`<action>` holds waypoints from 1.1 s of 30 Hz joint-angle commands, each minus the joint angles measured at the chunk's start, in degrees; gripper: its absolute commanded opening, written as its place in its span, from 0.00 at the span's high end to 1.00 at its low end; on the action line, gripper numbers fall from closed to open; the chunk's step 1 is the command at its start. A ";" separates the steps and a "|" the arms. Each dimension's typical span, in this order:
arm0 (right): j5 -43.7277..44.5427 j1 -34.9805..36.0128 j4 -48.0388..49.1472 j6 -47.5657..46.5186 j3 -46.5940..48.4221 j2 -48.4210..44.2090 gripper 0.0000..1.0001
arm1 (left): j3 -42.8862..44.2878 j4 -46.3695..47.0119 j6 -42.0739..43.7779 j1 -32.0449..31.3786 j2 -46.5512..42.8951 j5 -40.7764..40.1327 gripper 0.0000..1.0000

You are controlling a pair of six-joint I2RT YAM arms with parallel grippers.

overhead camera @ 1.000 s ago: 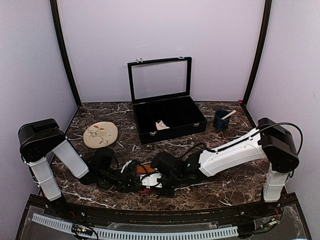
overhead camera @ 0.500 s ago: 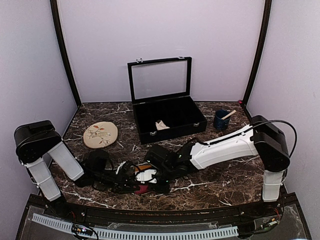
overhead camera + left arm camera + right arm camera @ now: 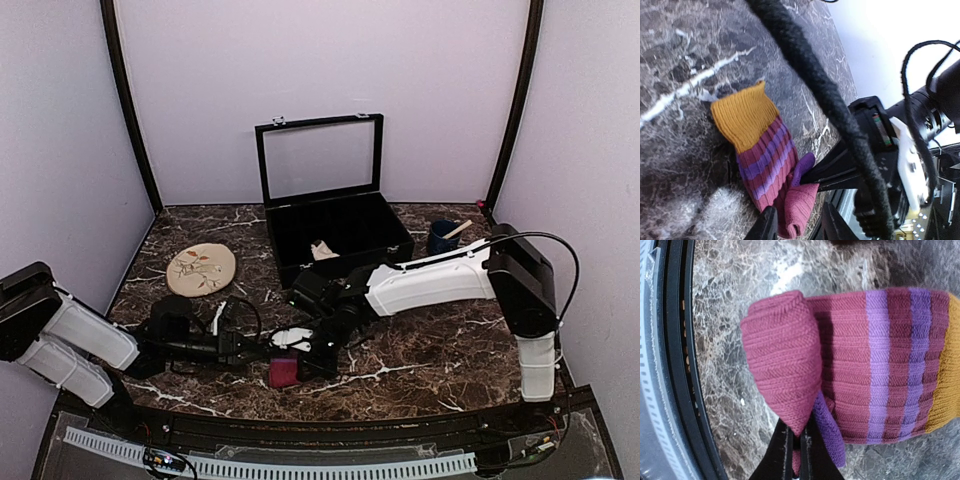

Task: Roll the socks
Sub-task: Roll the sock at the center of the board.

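- Right wrist view: striped sock [image 3: 880, 365] is cut off by the right edge, so the orange cuff is only partly seen. The tips of the right gripper [image 3: 797, 435] pinch the lower end of the rolled toe fold.
- Left wrist view: left gripper [image 3: 797, 225] is cropped by the lower edge and only the finger ends are shown. A cable [image 3: 815, 90] is blurred across the foreground.
- Top view: the sock is largely covered by both grippers. The pale item [image 3: 322, 250] in the black case [image 3: 300, 268] is too small to be identified. The left arm [image 3: 60, 335] is cut by the left edge.
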 commanded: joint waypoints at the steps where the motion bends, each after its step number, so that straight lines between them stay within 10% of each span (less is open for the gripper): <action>1: -6.95 -2.06 -8.01 2.68 3.98 2.56 1.00 | -2.11 -1.98 5.07 0.22 -4.28 -4.09 0.67; 18: -20.67 -6.82 -19.97 1.86 15.64 11.36 1.00 | -2.37 -19.09 18.09 -11.14 -21.76 -16.67 0.69; 33: -24.73 -7.42 -21.71 2.19 17.65 13.01 1.00 | 8.96 -28.53 29.56 -20.31 -11.38 -20.91 0.63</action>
